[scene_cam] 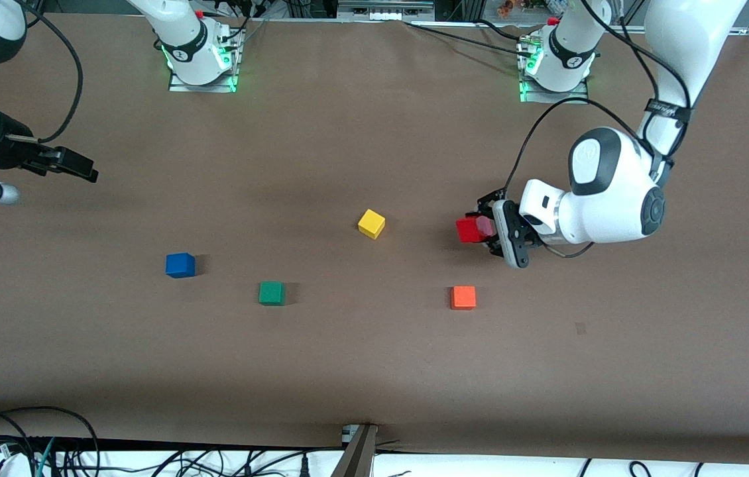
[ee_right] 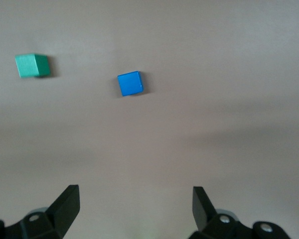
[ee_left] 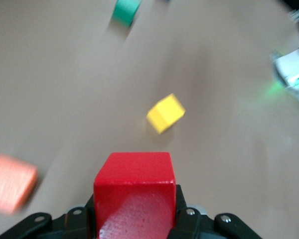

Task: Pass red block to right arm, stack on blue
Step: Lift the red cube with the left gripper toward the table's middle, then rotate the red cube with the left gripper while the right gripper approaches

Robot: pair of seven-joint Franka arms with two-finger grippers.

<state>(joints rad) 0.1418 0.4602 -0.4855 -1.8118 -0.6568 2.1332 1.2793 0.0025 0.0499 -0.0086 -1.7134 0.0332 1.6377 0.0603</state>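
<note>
The red block (scene_cam: 468,229) (ee_left: 134,184) is pinched between the black fingers of my left gripper (scene_cam: 477,229) (ee_left: 134,219), which is shut on it and holds it well above the table, toward the left arm's end. The blue cube (scene_cam: 180,265) (ee_right: 130,83) rests on the table toward the right arm's end. Farther from the front camera than the blue cube, my right gripper (scene_cam: 79,167) (ee_right: 134,199) hangs open over bare table. Nothing is between its fingers.
A yellow cube (scene_cam: 371,223) (ee_left: 165,113) sits near the table's middle. The green cube (scene_cam: 272,293) (ee_right: 33,65) lies beside the blue one, slightly nearer the front camera. Nearer that camera than the held block is an orange cube (scene_cam: 463,297) (ee_left: 10,182).
</note>
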